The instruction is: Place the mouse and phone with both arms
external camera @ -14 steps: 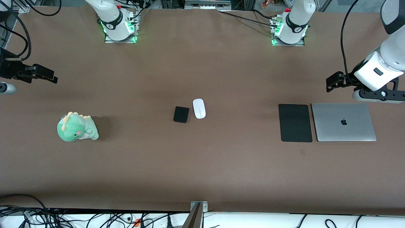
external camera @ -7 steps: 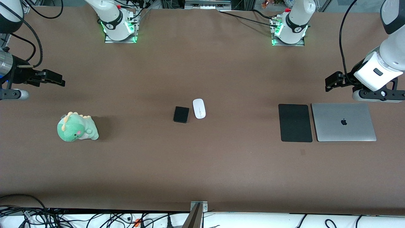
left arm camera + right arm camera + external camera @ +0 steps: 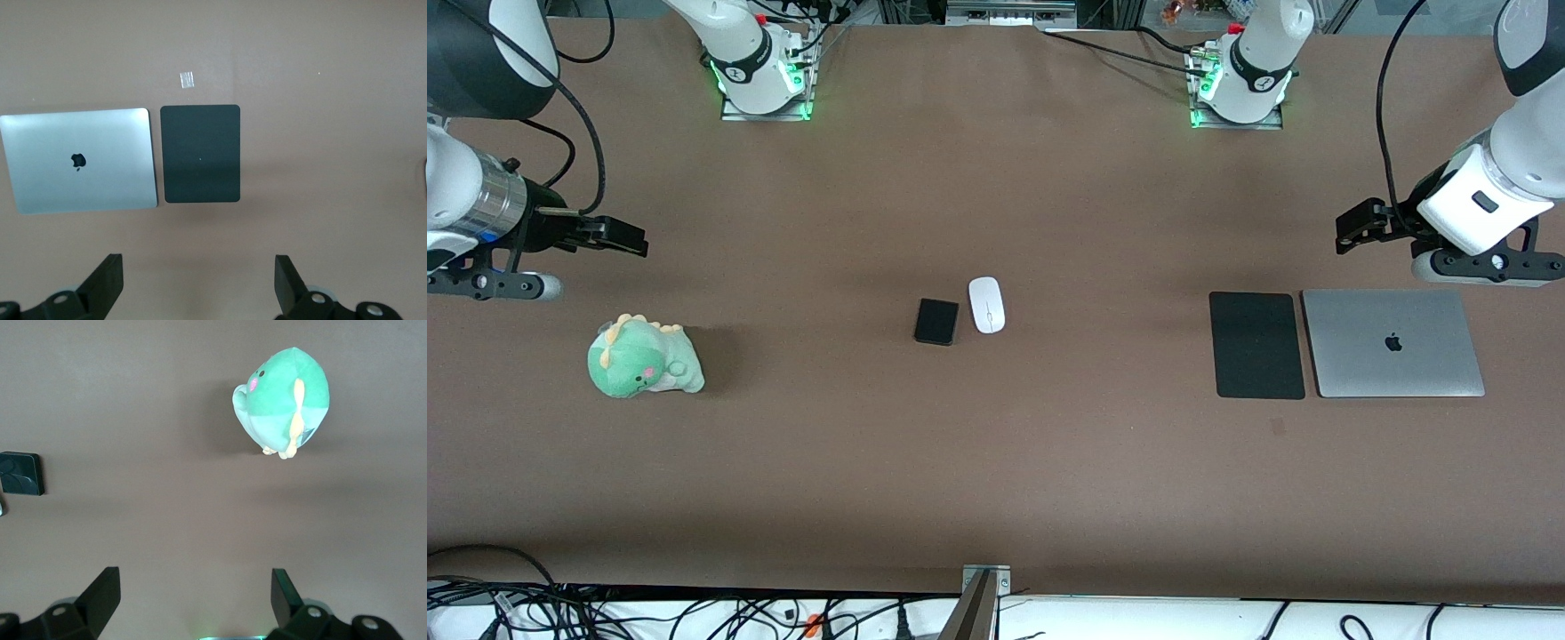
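Phone (image 3: 936, 321) and mouse (image 3: 987, 305) lie side by side mid-desk (image 3: 996, 480); left gripper (image 3: 1352, 229) and right gripper (image 3: 618, 237) hover at opposite ends, jaws wide, empty.

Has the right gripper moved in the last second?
Yes. The right gripper has slid toward the table's middle and now hangs roughly above the green plush toy, which has stayed put.

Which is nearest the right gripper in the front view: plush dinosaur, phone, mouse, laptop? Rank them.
From the right gripper, open above the table:
1. Plush dinosaur, at the right arm's end.
2. Phone, mid-table.
3. Mouse, beside the phone.
4. Laptop, at the left arm's end.
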Available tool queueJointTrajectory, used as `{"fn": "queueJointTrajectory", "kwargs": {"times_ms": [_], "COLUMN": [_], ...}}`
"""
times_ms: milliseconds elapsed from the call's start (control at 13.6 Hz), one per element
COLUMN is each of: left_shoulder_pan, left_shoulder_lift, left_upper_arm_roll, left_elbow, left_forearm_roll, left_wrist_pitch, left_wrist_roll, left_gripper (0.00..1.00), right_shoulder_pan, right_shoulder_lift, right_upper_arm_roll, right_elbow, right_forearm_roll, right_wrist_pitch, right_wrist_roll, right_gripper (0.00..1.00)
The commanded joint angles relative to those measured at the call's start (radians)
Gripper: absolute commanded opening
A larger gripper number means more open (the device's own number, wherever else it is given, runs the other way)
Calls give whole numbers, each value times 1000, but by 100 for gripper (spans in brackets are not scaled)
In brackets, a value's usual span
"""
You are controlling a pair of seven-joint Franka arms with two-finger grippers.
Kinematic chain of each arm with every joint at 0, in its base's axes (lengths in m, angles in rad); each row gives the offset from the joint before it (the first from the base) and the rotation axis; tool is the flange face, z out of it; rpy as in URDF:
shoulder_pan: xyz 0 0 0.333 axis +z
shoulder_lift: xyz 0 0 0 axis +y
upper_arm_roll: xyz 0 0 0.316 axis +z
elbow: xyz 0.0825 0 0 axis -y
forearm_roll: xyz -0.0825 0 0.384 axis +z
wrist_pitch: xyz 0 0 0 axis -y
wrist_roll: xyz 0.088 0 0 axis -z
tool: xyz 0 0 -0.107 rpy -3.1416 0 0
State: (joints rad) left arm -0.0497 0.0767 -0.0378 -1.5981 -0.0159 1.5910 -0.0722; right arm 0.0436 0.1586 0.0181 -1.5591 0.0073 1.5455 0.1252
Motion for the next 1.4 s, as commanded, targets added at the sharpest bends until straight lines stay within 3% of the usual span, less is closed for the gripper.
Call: {"fn": "queueJointTrajectory", "kwargs": {"times_ms": [0,221,516,737,958,1326], "left_shoulder_pan": [-12,-35,-80,-237,-372,-518], "left_shoulder_lift": [1,61,199,322,475,702], "left_upper_arm_roll": [-8,-94,-267,-275,-272,-245], "left_elbow": [6,7,6,7,23,193], "left_forearm_roll": [-36,-105,-101,-79,77,178], "left_wrist_pitch": [-19,0,180,364,545,576], "left_wrist_roll": [-53,-134,-450,-679,-895,-1083], "left_gripper": [100,100,100,100,100,100], "right_shoulder_pan": [15,13,13,13,12,10], "right_shoulder_lift": [-4,-5,-4,-4,-5,-4], "right_upper_arm_roll": [-1,-1,-3,-3,-3,-4], "right_elbow": [-6,-6,-6,-6,-6,-6], "right_forearm_roll": [-15,-15,-15,-15,-15,-13], "right_wrist_pitch": [16,15,13,11,2,-2], "right_wrist_roll": [24,24,24,22,22,22], "right_gripper": [100,100,100,100,100,100]}}
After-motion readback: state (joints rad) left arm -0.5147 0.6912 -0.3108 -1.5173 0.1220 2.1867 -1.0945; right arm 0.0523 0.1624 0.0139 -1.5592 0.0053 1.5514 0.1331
